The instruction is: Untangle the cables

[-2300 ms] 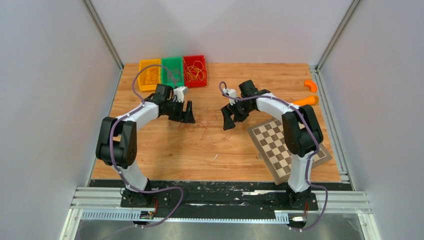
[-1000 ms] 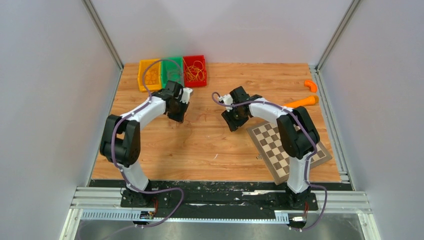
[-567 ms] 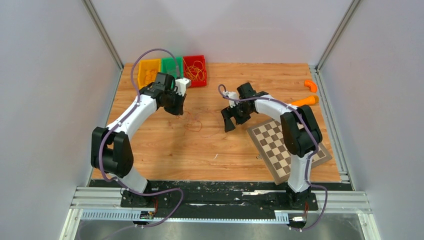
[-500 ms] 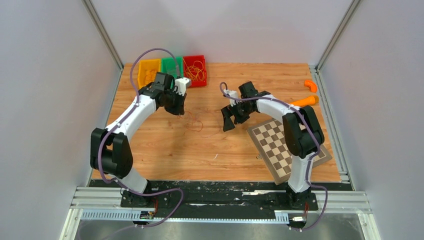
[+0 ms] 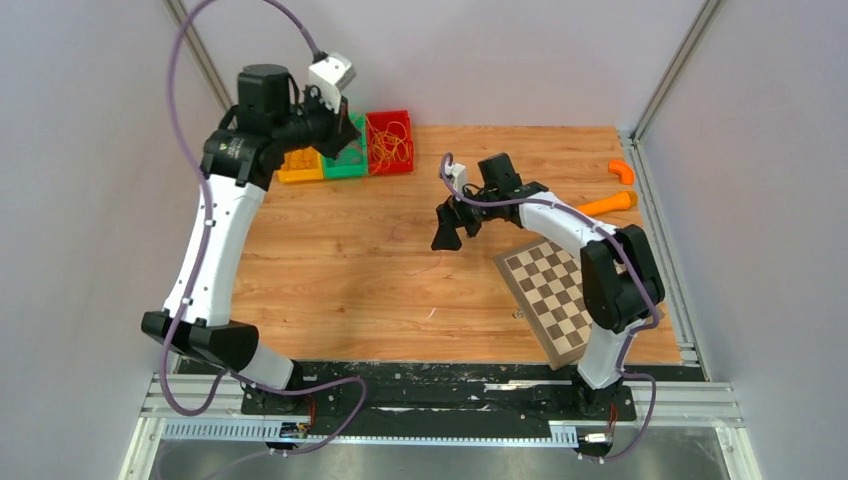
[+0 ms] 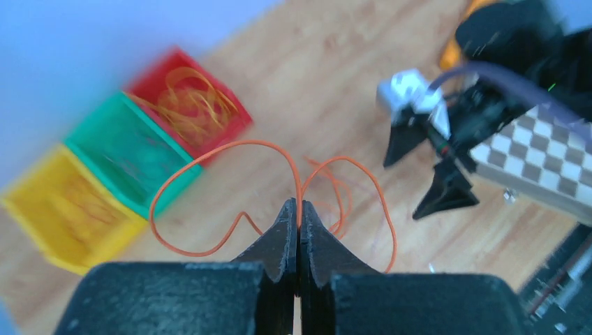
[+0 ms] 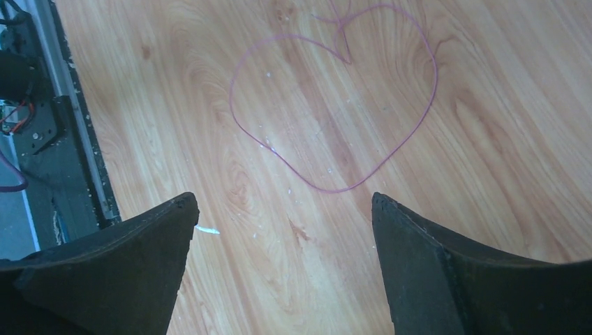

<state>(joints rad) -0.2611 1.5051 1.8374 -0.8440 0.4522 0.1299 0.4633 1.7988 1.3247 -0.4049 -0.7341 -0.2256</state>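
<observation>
From above, the left arm stands high over the far-left corner of the wooden table (image 5: 400, 290), with the left gripper (image 5: 340, 140) above the green plastic bin (image 5: 350, 166). That bin sits between the yellow plastic bin (image 5: 296, 172) and the red plastic bin (image 5: 392, 128), which holds a tangle of yellow and orange strands (image 5: 390, 148). All three stand along the far edge. The right gripper (image 5: 445, 228) hovers mid-table over bare wood, and the tilted checkerboard (image 5: 580, 300) lies near the right edge. Two orange plastic pieces (image 5: 612, 202) lie at the far right.

From the left wrist, the left gripper (image 6: 299, 204) has its jaws pressed together on a thin orange wire cable (image 6: 251, 142). The cable's loops hang free in the air on both sides.

From the right wrist, the right gripper (image 7: 283, 199) has its jaws spread wide with nothing between them. Beyond them a thin reddish cable loop (image 7: 335, 190) lies flat on open wood, and the black table rail (image 7: 66, 139) runs along the left.
</observation>
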